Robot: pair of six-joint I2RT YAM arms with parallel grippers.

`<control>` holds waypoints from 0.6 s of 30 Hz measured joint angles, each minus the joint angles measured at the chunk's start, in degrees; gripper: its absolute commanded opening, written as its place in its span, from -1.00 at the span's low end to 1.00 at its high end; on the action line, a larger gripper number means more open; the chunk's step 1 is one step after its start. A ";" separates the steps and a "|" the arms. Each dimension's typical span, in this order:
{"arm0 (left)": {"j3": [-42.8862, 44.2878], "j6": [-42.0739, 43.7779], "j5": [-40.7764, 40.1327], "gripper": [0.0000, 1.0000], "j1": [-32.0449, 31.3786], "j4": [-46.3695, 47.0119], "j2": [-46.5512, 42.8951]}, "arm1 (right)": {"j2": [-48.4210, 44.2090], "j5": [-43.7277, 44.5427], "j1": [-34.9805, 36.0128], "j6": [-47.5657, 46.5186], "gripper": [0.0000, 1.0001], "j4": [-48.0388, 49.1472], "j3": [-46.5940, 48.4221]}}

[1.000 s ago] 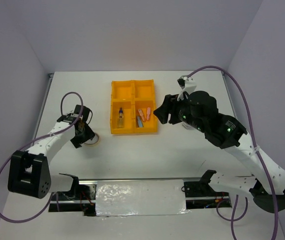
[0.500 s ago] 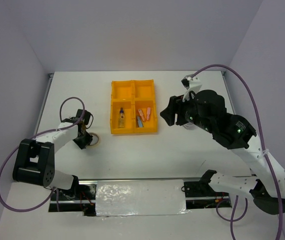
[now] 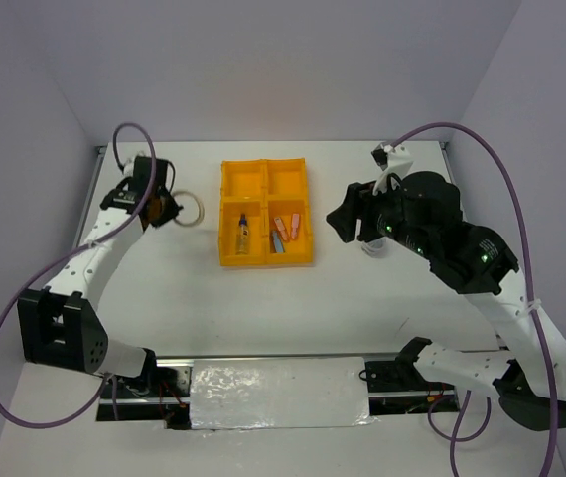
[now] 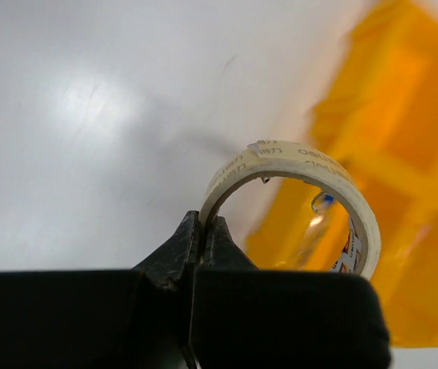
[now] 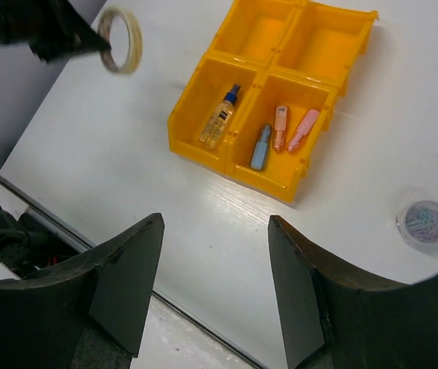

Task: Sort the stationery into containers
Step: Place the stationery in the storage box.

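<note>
The beige tape ring (image 4: 296,192) hangs above the table, left of the orange-yellow tray (image 3: 265,260). My left gripper (image 4: 202,223) is shut on its rim; the ring (image 3: 192,210) shows beside that gripper (image 3: 164,208) from above too. The tray's near-left compartment holds the clear bottle with blue cap (image 5: 219,117). Its near-right one holds two pink sticks (image 5: 280,128) and a light-blue stick (image 5: 261,147). My right gripper (image 5: 215,223) hovers open with nothing in it, right of the tray. A small clear round container (image 5: 425,223) lies on the table to the tray's right.
White walls enclose the table on three sides. The right arm's body (image 3: 432,229) hangs over the table's right half. A purple cable (image 3: 124,134) loops above the left arm. A foil-covered strip (image 3: 278,393) runs along the near edge.
The left gripper closed on the tape ring, lifted it from the near-left table and carried it back and up beside the tray. The right arm drew slightly right.
</note>
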 measured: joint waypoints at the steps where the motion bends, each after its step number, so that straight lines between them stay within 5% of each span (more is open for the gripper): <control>1: 4.22 2.19 0.55 -1.00 0.00 1.14 0.74 | -0.07 -0.33 -0.48 -0.11 0.30 -0.04 0.00; 6: 20.63 10.58 4.92 -1.00 -0.04 7.17 9.07 | -0.85 -1.90 -2.47 -0.83 0.30 -1.27 0.00; 14: 51.39 21.18 8.70 -1.00 -3.48 8.15 40.76 | -1.25 -4.28 -4.79 -2.29 0.30 -7.63 5.92; 18: 57.86 25.64 8.00 -1.00 -6.10 6.88 49.57 | -2.08 -4.98 -4.87 -2.29 0.30 -9.92 8.13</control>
